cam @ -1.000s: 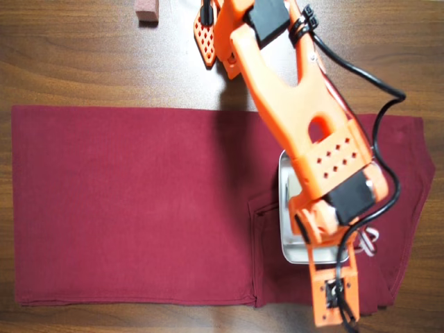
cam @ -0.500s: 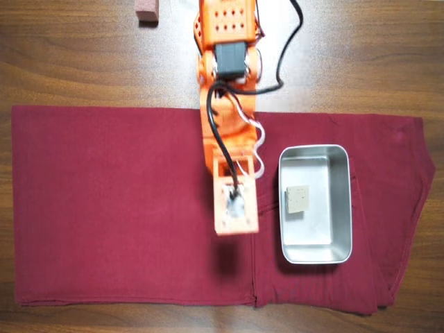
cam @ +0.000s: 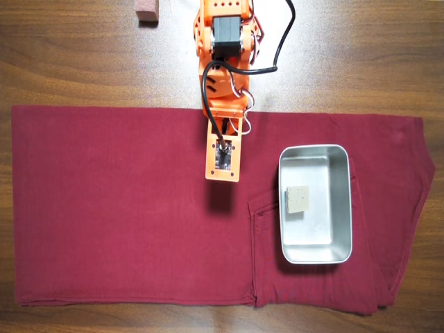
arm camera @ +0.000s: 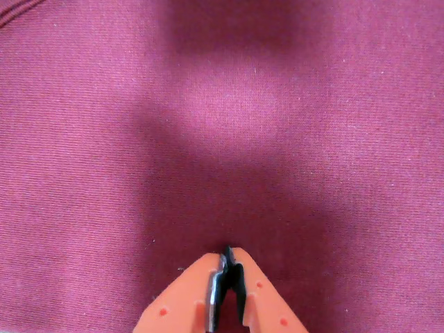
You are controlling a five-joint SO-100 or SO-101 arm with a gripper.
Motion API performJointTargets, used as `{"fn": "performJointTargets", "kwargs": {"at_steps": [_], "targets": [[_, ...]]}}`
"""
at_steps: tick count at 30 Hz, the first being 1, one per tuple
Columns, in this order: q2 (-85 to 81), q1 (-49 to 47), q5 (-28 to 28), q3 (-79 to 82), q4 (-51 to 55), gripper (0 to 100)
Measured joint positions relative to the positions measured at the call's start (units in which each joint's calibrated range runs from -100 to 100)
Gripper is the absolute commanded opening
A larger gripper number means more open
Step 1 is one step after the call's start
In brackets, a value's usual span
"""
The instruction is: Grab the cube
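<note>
Where the brown wooden table (cam: pixel 69 55) shows around its edges, one large dark-red cloth, trousers-shaped fabric (cam: pixel 111 208), covers most of the overhead view. One orange plastic robot arm (cam: pixel 223 69) reaches from the top edge down over the cloth. To the right of the fingers in the overhead view, and a little below them, sits one rectangular silver metal tray (cam: pixel 341 208) on the cloth. Inside it, against its left wall, lies one small pale beige foam-like cube (cam: pixel 297 200), well apart from the fingers. One reddish-brown block (cam: pixel 146 10) rests on the table, above and left of the fingers. In the wrist view the orange gripper (arm camera: pixel 228 258) has its fingers (arm camera: pixel 198 291) pressed together, holding nothing, above bare cloth.
</note>
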Motion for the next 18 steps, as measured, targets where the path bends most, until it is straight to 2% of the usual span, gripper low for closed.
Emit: {"fn": "performJointTargets", "kwargs": {"at_steps": [18], "targets": [[0.0,0.0,0.0,0.0,0.28,0]]}}
